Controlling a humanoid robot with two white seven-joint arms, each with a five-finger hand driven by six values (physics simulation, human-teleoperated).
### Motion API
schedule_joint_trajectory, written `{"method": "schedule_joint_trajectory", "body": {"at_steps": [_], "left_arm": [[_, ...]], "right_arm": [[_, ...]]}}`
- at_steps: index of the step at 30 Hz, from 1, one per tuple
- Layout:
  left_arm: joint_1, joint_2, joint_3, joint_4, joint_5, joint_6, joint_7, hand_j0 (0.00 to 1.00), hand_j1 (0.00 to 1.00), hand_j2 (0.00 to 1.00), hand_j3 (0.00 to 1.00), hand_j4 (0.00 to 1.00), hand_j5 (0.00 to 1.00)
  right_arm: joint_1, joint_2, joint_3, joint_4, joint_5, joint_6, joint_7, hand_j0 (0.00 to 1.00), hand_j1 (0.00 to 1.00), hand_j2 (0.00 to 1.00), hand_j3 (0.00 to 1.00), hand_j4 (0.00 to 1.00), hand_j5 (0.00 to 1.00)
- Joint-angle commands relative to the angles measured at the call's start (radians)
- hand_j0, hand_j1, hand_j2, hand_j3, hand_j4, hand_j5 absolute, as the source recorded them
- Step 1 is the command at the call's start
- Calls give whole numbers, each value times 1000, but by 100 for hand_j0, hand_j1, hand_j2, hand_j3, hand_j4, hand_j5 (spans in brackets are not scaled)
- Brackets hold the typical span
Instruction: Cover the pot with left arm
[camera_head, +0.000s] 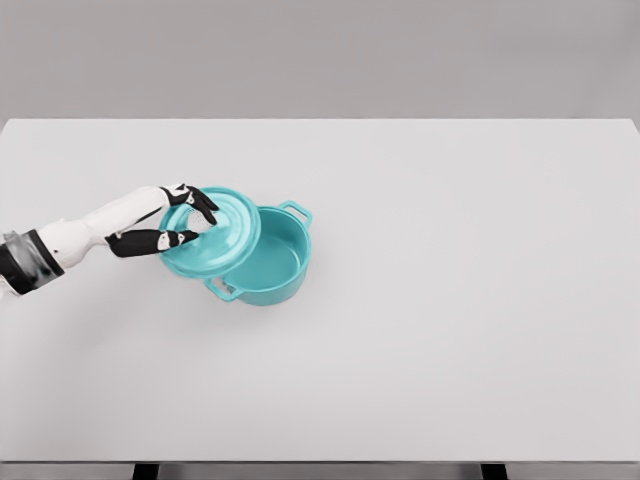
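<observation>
A teal pot (268, 262) with two side handles stands left of the table's middle, its inside visible. A teal round lid (218, 238) is held tilted over the pot's left rim, overlapping it. My left hand (185, 222) grips the knob on the lid's top, black fingers on either side of it. The left arm comes in from the left edge.
The white table (450, 300) spreads wide to the right and front of the pot. Its front edge runs along the bottom of the view, with two dark legs showing below.
</observation>
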Motion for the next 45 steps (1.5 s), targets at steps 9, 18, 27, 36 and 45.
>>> {"method": "schedule_joint_trajectory", "body": {"at_steps": [9,18,27,36,45], "left_arm": [[-6,-33,-1,-1,-26,15,0,53,53,53,53,53,53],[-25,-36,-37,-1,-41,55,0,53,53,53,53,53,53],[-25,-68,-37,-10,-58,59,-1,53,53,53,53,53,53],[-60,-69,-79,-10,-60,72,2,53,53,53,53,53,53],[-61,-94,-79,-11,-64,87,-1,53,53,53,53,53,53]], "right_arm": [[0,0,0,0,1,-1,0,100,100,100,100,100,100],[0,0,0,0,1,-1,0,100,100,100,100,100,100],[0,0,0,0,1,-1,0,100,100,100,100,100,100],[0,0,0,0,1,-1,0,100,100,100,100,100,100],[0,0,0,0,1,-1,0,100,100,100,100,100,100]]}}
